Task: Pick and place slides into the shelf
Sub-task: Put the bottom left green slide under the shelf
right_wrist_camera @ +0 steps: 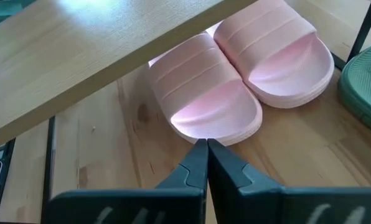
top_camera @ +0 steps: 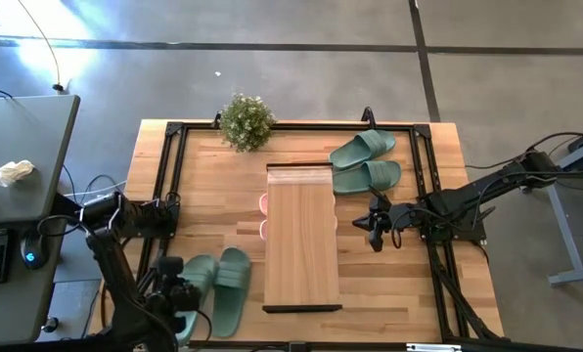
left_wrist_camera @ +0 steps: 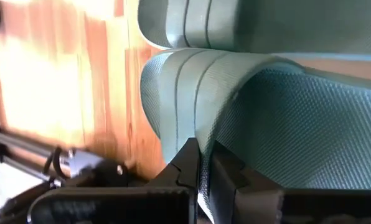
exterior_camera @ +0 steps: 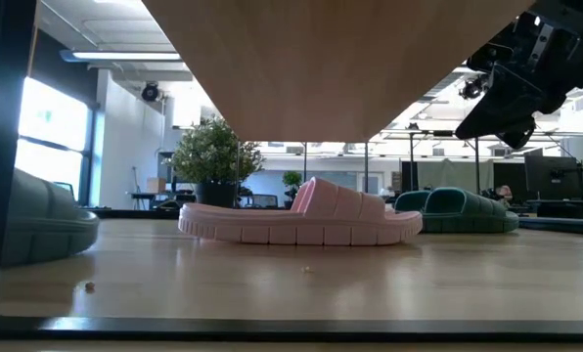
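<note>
A: Left hand (left_wrist_camera: 201, 180) — pinched on a green slide's strap (left_wrist_camera: 235, 81), table's near-left; only its wrist view shows that.
B: Right hand (right_wrist_camera: 207, 163) — closed, empty, beside 2 pink slides (right_wrist_camera: 204, 93) under the shelf (top_camera: 301, 240).

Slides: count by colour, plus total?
Green slides: 4, two by the left gripper at the table's near left, two at the far right.
Pink slides: 2, under the shelf, side by side.
Total: 6.
</note>
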Motion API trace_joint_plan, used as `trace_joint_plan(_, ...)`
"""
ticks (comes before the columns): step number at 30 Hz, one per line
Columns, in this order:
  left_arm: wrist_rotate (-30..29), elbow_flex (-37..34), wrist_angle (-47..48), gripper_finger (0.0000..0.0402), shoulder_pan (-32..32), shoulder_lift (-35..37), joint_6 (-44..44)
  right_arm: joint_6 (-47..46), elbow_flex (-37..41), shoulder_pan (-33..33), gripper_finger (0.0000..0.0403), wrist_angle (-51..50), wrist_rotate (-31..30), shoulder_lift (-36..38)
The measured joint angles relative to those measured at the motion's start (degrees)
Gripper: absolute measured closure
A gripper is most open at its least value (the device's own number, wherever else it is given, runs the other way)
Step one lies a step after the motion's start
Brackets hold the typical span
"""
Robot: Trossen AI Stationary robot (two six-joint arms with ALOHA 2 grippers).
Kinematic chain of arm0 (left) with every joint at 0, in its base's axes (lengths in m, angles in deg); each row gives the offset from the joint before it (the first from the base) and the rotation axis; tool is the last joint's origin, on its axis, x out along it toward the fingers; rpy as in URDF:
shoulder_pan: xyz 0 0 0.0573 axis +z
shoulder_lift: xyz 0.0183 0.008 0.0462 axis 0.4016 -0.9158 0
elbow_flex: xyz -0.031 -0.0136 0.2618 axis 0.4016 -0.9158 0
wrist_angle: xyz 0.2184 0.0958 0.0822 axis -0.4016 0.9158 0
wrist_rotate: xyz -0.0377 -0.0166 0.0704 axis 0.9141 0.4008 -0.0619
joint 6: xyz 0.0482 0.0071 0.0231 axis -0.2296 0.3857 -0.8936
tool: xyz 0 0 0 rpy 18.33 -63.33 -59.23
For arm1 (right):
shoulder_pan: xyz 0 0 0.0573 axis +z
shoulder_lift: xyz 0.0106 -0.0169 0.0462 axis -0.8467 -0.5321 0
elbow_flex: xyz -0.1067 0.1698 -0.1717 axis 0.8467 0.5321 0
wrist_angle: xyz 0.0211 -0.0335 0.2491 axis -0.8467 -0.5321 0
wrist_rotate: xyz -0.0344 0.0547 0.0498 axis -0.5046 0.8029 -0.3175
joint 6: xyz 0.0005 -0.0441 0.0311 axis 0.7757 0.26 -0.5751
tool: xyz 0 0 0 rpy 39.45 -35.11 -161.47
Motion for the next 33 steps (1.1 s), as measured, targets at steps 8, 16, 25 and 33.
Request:
trace_joint_plan(8,-4.4,2.2,0.0,0.0399,0.0,0.0,0.9,0.0,0.0,0.0,0.0402,0.0,0.1,0.0)
trace_joint_plan(16,-7.3,5.3,0.0,0.04,0.1,0.0,-0.6,-0.1,0.0,0.0,0.0402,0.0,1.6,0.0)
trace_joint_plan(25,-14.8,12.5,0.0,0.04,0.1,0.0,-6.6,-2.6,0.0,0.0,0.0402,5.6,6.2,0.0)
trace_joint_plan(33,-21.4,19.7,0.0,0.0401,0.3,0.0,-11.2,-4.3,-3.5,0.0,0.0402,5.5,9.0,2.3)
